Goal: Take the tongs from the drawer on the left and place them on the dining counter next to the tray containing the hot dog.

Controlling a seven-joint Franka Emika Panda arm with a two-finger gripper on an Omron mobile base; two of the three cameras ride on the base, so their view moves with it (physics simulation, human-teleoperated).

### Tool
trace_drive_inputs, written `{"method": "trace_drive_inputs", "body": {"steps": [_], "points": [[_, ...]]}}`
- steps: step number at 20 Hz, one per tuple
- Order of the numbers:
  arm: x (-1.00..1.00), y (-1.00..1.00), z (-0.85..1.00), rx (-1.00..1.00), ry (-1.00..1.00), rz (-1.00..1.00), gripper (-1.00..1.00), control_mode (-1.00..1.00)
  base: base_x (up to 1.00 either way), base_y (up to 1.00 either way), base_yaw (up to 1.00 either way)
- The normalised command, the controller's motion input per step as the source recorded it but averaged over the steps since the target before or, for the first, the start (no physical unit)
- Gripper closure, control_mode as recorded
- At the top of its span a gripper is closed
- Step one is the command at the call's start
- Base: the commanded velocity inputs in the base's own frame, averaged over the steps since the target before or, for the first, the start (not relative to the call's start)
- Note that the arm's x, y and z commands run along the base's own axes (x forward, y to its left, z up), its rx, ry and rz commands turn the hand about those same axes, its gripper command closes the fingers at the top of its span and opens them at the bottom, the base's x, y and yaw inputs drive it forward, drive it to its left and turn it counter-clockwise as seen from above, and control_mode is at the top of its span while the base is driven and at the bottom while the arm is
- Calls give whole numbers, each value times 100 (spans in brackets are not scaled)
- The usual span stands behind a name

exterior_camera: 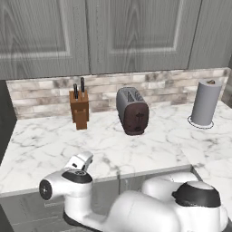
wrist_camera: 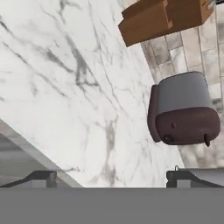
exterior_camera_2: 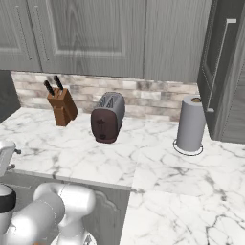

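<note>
My gripper (wrist_camera: 111,178) is open, its two dark fingertips (wrist_camera: 41,177) far apart with nothing between them. It hovers over the front edge of a white marble counter (exterior_camera: 45,145) and looks across it toward a toaster and a knife block. The white hand (exterior_camera: 80,161) sits low at the counter's front edge, left of the middle. The tongs, the tray, the hot dog and the dining counter are out of view. Grey cabinet fronts (exterior_camera: 27,210) show below the counter edge; I cannot make out the drawer among them.
A dark toaster (exterior_camera: 132,111) stands mid-counter, a wooden knife block (exterior_camera: 79,108) to its left and a paper towel roll (exterior_camera: 205,103) to its right. Behind them are a stone backsplash and grey wall cabinets (exterior_camera: 113,31). A tall dark cabinet (exterior_camera_2: 225,72) closes the right side.
</note>
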Motion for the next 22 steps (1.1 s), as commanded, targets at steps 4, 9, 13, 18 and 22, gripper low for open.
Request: {"method": "trace_drive_inputs", "body": {"steps": [4,9,13,18,22], "points": [[-32,36,-36,-15,-20,7,-100,-100,0,0,0],[-24,16,-25,-10,-20,6,-100,-100,0,0,0],[-16,2,-25,-4,-12,4,-100,-100,0,0,0],[-11,0,-24,-2,-6,3,-100,-100,0,0,0],[0,0,-20,0,0,0,-100,-100,0,0,0]]}}
